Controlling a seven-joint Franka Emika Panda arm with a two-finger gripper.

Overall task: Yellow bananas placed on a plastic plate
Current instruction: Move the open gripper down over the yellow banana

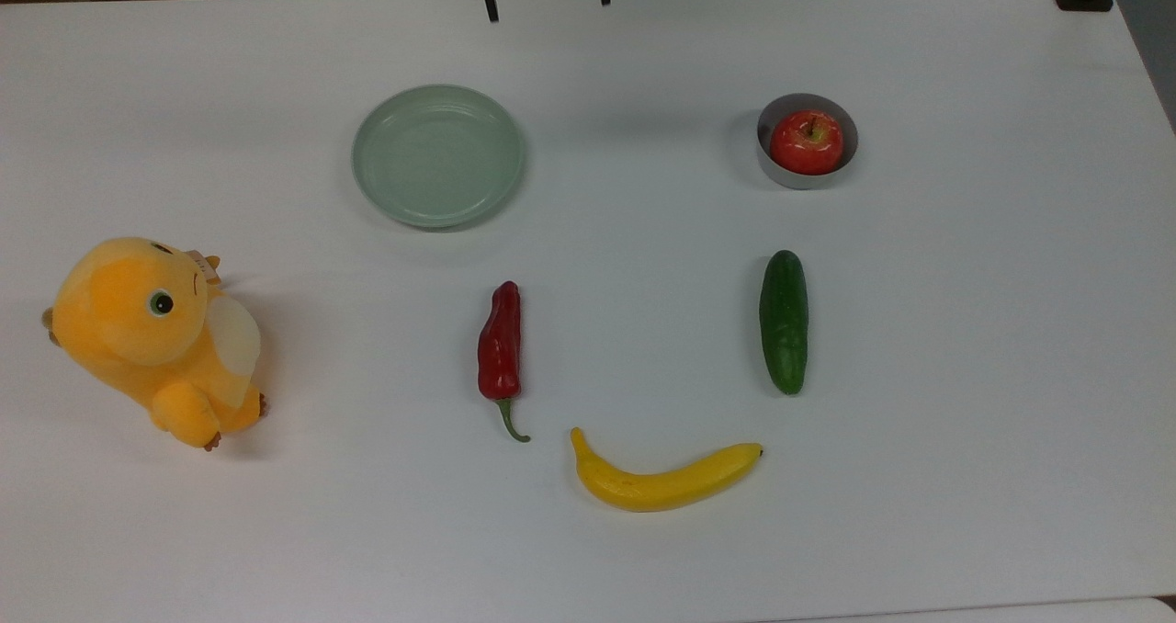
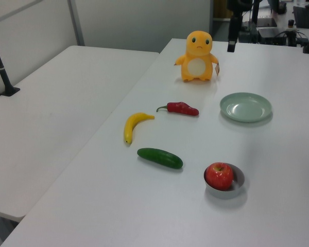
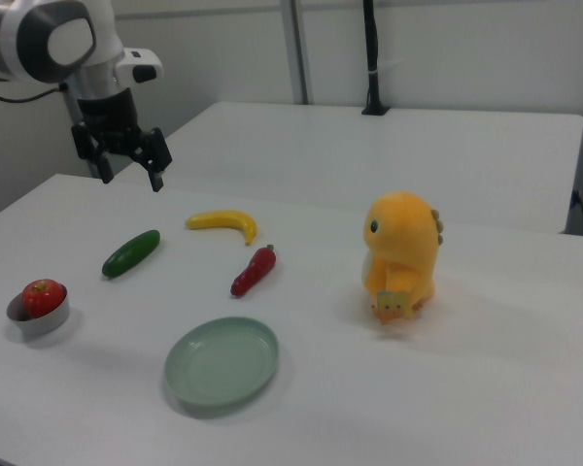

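Note:
The yellow banana (image 1: 661,481) lies alone on the white table near the front edge in the top view, curved ends pointing up; it also shows in the left view (image 2: 133,125) and the right view (image 3: 223,221). The pale green plastic plate (image 1: 438,156) sits bare toward the back, also seen in the left view (image 2: 245,107) and the right view (image 3: 222,362). My gripper (image 3: 133,181) hangs open and holds nothing, high above the table beyond the cucumber in the right view. In the top view the gripper (image 1: 548,3) is at the top edge, behind the plate. One of its fingers (image 2: 230,45) shows in the left view.
A red chili pepper (image 1: 501,347) lies between plate and banana. A green cucumber (image 1: 784,320) lies to the top view's right of it. A red apple (image 1: 807,141) sits in a small grey bowl (image 1: 776,175). An orange-yellow plush toy (image 1: 152,338) stands at the top view's left. A second table (image 2: 46,118) adjoins.

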